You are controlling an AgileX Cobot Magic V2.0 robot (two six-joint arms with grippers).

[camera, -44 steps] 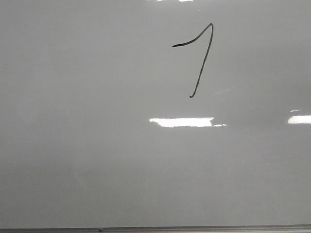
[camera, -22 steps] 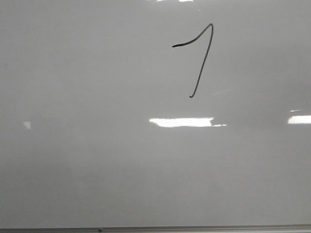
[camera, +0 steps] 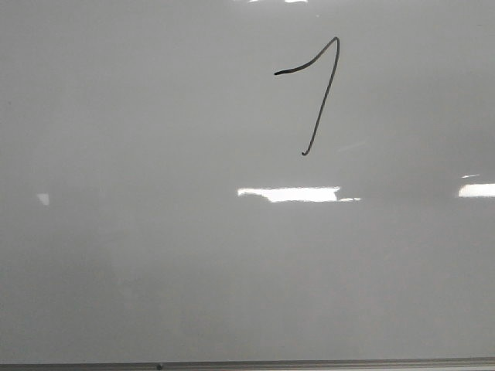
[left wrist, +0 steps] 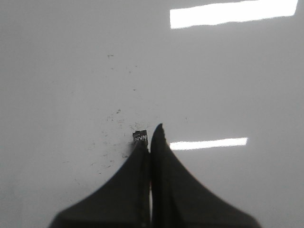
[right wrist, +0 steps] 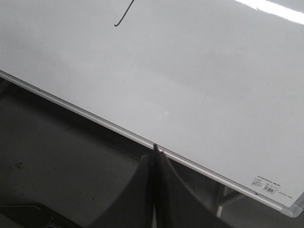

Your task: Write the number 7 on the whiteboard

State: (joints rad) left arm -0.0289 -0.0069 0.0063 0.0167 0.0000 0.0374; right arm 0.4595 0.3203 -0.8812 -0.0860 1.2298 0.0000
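The whiteboard (camera: 155,247) fills the front view, glossy and pale grey. The number 7 (camera: 322,97) is a thin dark stroke at its upper right, with a wavy top bar and a slanted stem that ends in a hook. No gripper shows in the front view. My left gripper (left wrist: 151,135) is shut, close over the whiteboard (left wrist: 71,71). A small black tab with white letters (left wrist: 140,138) sits at one fingertip. My right gripper (right wrist: 155,151) is shut and empty-looking, off the whiteboard (right wrist: 199,71) just past its metal edge (right wrist: 95,118). The 7's hooked end (right wrist: 121,20) shows far from it.
Bright light reflections (camera: 290,194) lie on the board below the 7. Dark ink specks (left wrist: 111,130) dot the board near my left fingers. A dark surface (right wrist: 57,166) lies beyond the board's edge. A small printed label (right wrist: 264,185) sits near the board's corner.
The 7 and the board have not moved. A small light glint has appeared at the board's left side.
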